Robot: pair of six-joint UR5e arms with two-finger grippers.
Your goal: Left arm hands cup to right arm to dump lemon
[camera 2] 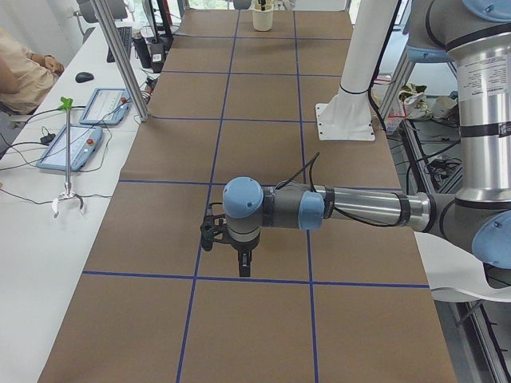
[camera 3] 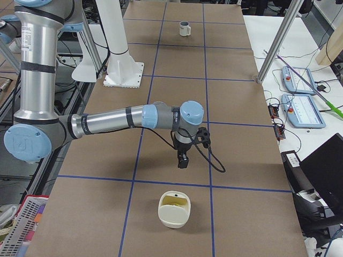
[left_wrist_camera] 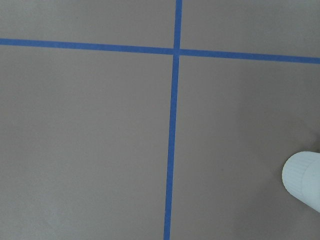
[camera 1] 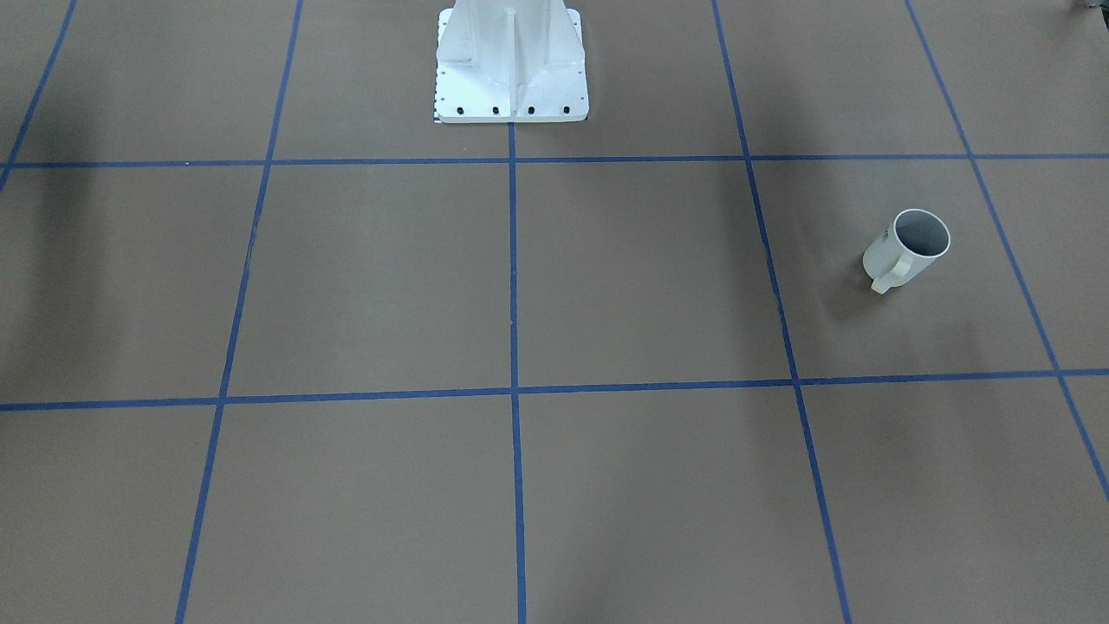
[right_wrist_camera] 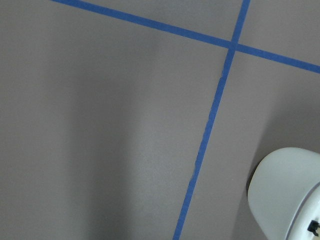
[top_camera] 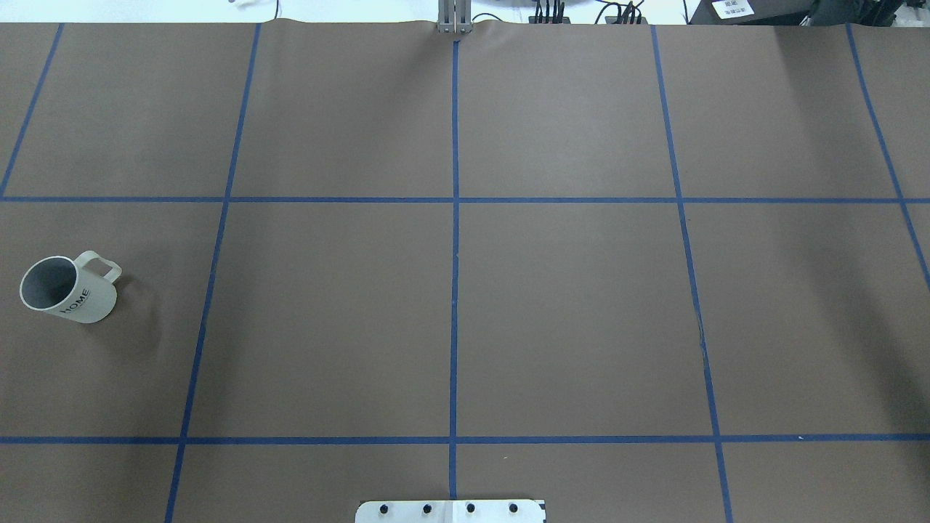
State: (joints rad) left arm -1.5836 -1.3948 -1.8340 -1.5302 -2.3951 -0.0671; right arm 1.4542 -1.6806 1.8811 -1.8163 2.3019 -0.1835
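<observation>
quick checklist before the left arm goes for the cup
1. the cup stands upright on the robot's left side: ok.
2. the handle is unobstructed and points away from the robot: ok.
3. the lemon is in the cup: cannot tell. Only grey wall shows inside, and the bottom is hidden.
4. the left gripper is open: cannot tell, as it shows only in a side view.
5. the left gripper is lined up over the cup: not ok. No gripper shows near the cup in the overhead view.
6. the right gripper is open for the handover: cannot tell.
</observation>
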